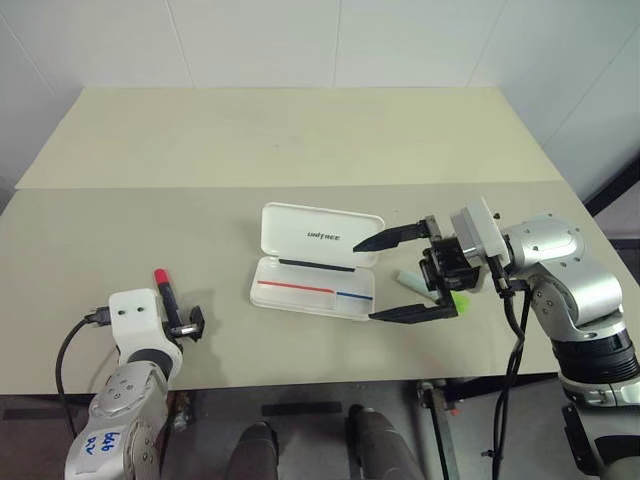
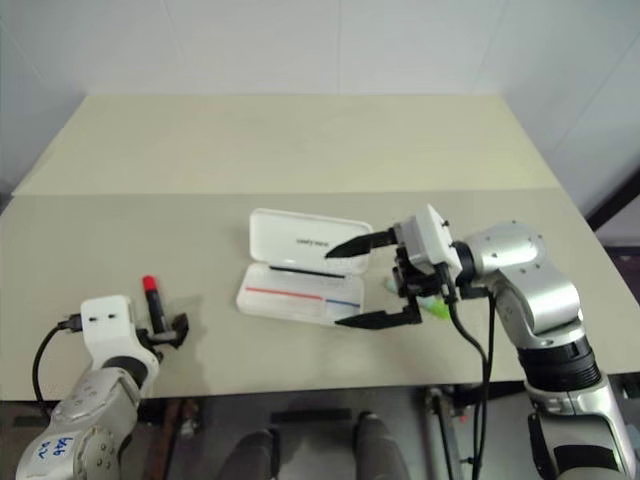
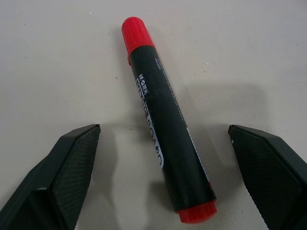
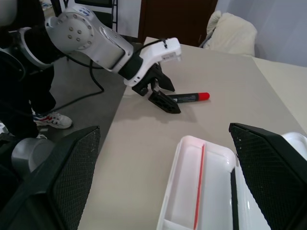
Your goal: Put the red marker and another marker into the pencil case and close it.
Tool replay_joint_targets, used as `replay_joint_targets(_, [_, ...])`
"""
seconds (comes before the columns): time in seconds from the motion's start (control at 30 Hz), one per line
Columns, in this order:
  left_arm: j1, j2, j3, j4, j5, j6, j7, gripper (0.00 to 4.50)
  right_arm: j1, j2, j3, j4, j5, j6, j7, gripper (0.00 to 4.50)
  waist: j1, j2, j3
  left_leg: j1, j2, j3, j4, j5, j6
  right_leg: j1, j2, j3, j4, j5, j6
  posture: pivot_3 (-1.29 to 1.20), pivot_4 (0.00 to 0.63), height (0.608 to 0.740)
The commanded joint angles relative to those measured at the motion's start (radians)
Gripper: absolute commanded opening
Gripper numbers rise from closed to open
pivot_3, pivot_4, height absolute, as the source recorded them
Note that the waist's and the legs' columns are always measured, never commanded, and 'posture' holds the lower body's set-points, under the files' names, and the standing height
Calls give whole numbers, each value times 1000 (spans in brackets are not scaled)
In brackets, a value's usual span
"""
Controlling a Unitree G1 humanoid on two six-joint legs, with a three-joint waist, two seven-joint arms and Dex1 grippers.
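Head views: the case (image 1: pixel 315 262) is seen lying lid-up and unlatched at mid-surface (image 1: pixel 200 160), with nothing noted inside but its red and blue stripes. The red marker (image 1: pixel 165 296) is found well to the left of the case, near the front edge, cap pointing away from the robot. The left pincer (image 1: pixel 186 325) is placed at the marker's near end, fingers spread, nothing gripped. The right pincer (image 1: pixel 405 277) is held just right of the case, fingers spread wide and turned toward it, nothing gripped. The green marker (image 1: pixel 436 291) is glimpsed on the surface behind this pincer, just right of the case and partly hidden.

Left wrist view: the red marker (image 3: pixel 165 120) is seen flat on the surface, between the two spread fingers (image 3: pixel 57 177) and touched by neither. Its long axis is judged to run nearly along the pincer's pointing line, slightly skewed, so the fingers would close across the barrel. The near end lies closest to the camera, the cap farthest.

Right wrist view: the open tray of the case (image 4: pixel 201 196) is seen between the right fingers (image 4: pixel 266 167); beyond it, the left pincer (image 4: pixel 160 96) is seen at the red marker (image 4: pixel 189 97).

Judgement: the left arm is far nearer the red marker; the right, the green one.
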Motion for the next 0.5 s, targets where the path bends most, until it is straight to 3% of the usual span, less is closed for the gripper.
replay_joint_targets(0.03, [11,-30,6,20,1,-5,-2,4301,-1,-15,-36,-44,22,4,-20,4500,0,0,0,0,0,0,1,0,0,0,0,0,0,0,0,0,150,740])
replay_joint_targets(0.2, [10,-20,11,28,4,-24,-19,3065,-1,-12,-40,-47,18,-5,-36,4500,-1,0,0,0,0,0,1,0,0,1,0,0,-1,0,0,0,150,740])
replay_joint_targets(0.43, [3,-14,18,33,2,-40,-31,716,-7,-13,-48,-30,7,-28,-49,4500,0,0,0,0,0,0,0,0,0,1,0,0,-2,0,0,0,150,740])
replay_joint_targets(0.5, [-2,-15,21,35,3,-45,-32,565,-9,-11,-49,-23,3,-34,-52,4500,0,0,0,0,0,0,0,0,0,1,0,0,-2,0,0,0,150,740])
